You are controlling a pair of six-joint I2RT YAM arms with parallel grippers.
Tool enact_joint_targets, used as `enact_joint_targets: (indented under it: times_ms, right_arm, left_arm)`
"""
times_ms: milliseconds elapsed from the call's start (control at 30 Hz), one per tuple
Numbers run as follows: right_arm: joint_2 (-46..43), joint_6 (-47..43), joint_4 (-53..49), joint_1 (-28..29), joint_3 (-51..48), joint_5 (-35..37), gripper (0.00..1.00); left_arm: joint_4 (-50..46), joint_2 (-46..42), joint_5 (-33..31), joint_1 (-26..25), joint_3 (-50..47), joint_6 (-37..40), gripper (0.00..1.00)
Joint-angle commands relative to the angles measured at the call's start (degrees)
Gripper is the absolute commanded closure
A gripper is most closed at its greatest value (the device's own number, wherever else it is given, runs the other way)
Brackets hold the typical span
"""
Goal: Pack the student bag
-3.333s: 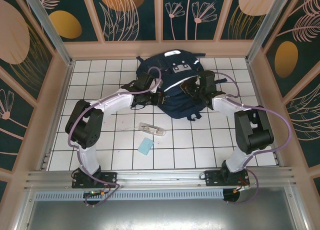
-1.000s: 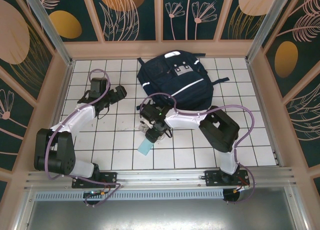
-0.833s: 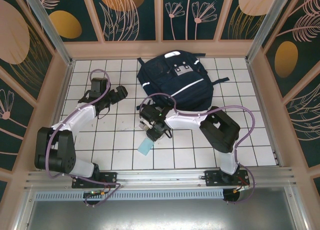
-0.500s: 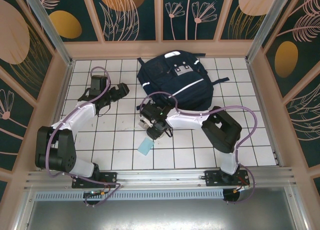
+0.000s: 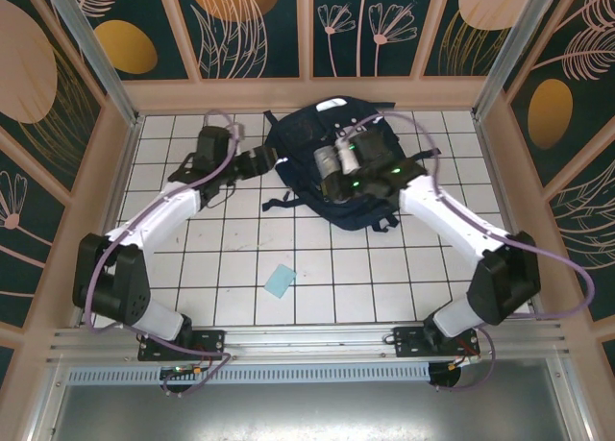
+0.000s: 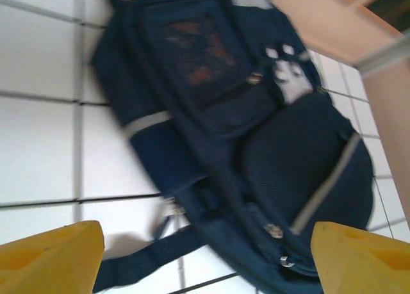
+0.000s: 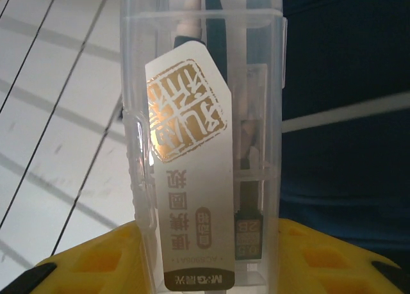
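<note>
The navy student bag [image 5: 296,138] lies at the back middle of the tiled table, a strap trailing toward the front. My right gripper [image 5: 332,164] hovers over the bag's front, shut on a clear plastic pencil case [image 7: 205,147] with a white and gold label; the case stands between the yellow fingers [image 7: 96,262], with dark bag fabric [image 7: 346,63] behind it. My left gripper [image 5: 268,159] is at the bag's left edge, open. In the left wrist view its yellow fingertips [image 6: 51,255] stand wide apart, empty, and the bag [image 6: 282,153] lies beyond them.
A small light-blue flat piece [image 5: 280,281] lies on the tiles near the front middle. Wooden walls [image 5: 115,172] and metal posts ring the table. Purple cables loop over both arms.
The right gripper has lifted the clear case off the tiles and carried it back over the bag. The left gripper has swung right to the bag's left edge.
</note>
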Motion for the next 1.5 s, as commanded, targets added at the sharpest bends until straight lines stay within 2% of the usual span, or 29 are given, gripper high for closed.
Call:
enact_joint_targets:
  times_ms: [0, 233, 400, 533, 700, 900, 1000, 1067, 1200, 1267, 1367, 1400, 1467]
  right_arm:
    - [-4.50, 4.83, -4.16, -7.23, -2.46, 1.76, 0.73]
    - [-11.57, 5.94, -3.64, -23.75, -11.00, -2.53, 0.73]
    - [-15.68, 6.11, -2.31, -30.95, -16.89, -6.26, 0.73]
    - [-17.52, 6.74, -0.70, -32.70, -20.53, -9.04, 0.73]
    - [-17.74, 6.72, 0.52, -32.88, -22.49, -10.53, 0.73]
    - [-17.46, 6.92, 1.27, -32.91, -23.31, -11.12, 0.74]
    - [-17.67, 6.80, 1.11, -32.89, -23.05, -10.93, 0.74]
    - [-17.82, 6.81, 1.11, -32.94, -23.05, -11.01, 0.74]
    - [-18.02, 6.89, 0.99, -32.71, -23.22, -11.61, 0.76]
    - [-18.02, 6.91, 1.05, -32.46, -23.39, -11.89, 0.76]
    - [-17.71, 7.40, 1.79, -31.26, -23.80, -12.50, 0.76]
    - [-17.40, 7.63, 2.27, -30.72, -23.91, -12.58, 0.76]
    - [-16.39, 8.66, 4.00, -29.42, -24.09, -13.35, 0.76]
  left_arm:
    - [-1.28, 3.95, -3.37, -5.53, 5.12, 5.25, 0.19]
    - [-9.51, 17.69, -8.43, -17.13, 21.99, 16.60, 0.16]
    - [-15.83, 28.10, -11.47, -21.93, 34.98, 23.57, 0.16]
    - [-21.09, 36.09, -17.95, -25.48, 44.08, 29.02, 0.17]
    - [-25.93, 42.52, -22.89, -27.08, 51.80, 30.92, 0.17]
    - [-26.88, 45.27, -23.85, -27.57, 52.69, 31.88, 0.17]
    - [-26.71, 45.81, -26.24, -27.59, 52.49, 32.16, 0.20]
    - [-26.40, 45.85, -26.64, -27.59, 52.63, 32.46, 0.27]
    - [-25.77, 45.39, -27.45, -27.44, 53.65, 32.36, 0.62]
    - [-25.92, 44.70, -27.16, -27.50, 54.19, 32.20, 0.75]
    - [-26.36, 42.76, -26.56, -27.50, 54.66, 31.67, 0.89]
    - [-26.29, 42.05, -26.55, -27.50, 54.53, 31.44, 0.98]
    - [-26.01, 40.45, -26.84, -27.33, 53.92, 30.75, 1.00]
